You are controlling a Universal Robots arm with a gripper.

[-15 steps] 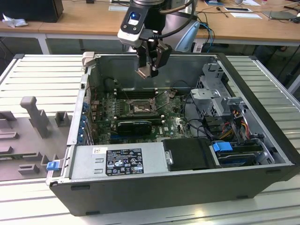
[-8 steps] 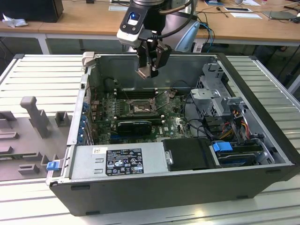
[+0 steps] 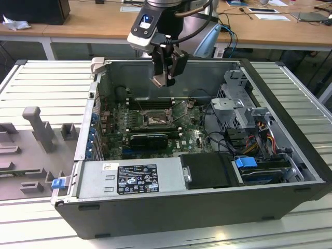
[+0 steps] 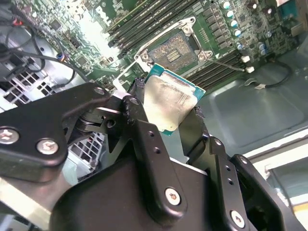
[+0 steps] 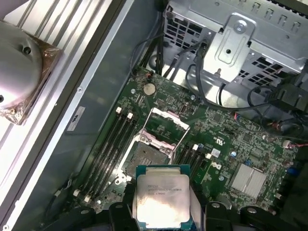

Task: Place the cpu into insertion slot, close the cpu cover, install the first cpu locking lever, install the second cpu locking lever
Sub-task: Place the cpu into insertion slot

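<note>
The gripper (image 3: 165,80) is clamped on the cpu (image 5: 161,197), holding it in the air inside the open computer case (image 3: 207,207), above the bare insertion slot (image 5: 147,156). The cpu cover (image 5: 167,126) stands flipped open. Memory slots (image 5: 108,149) flank the socket, and black cables (image 5: 192,72) lie nearby.

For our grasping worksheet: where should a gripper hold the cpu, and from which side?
By two opposite thin edges, coming from its metal-face side. The cpu is flat and square, so those edges give parallel surfaces and the underside stays free for the insertion slot. The gripper holds it so here.
</note>
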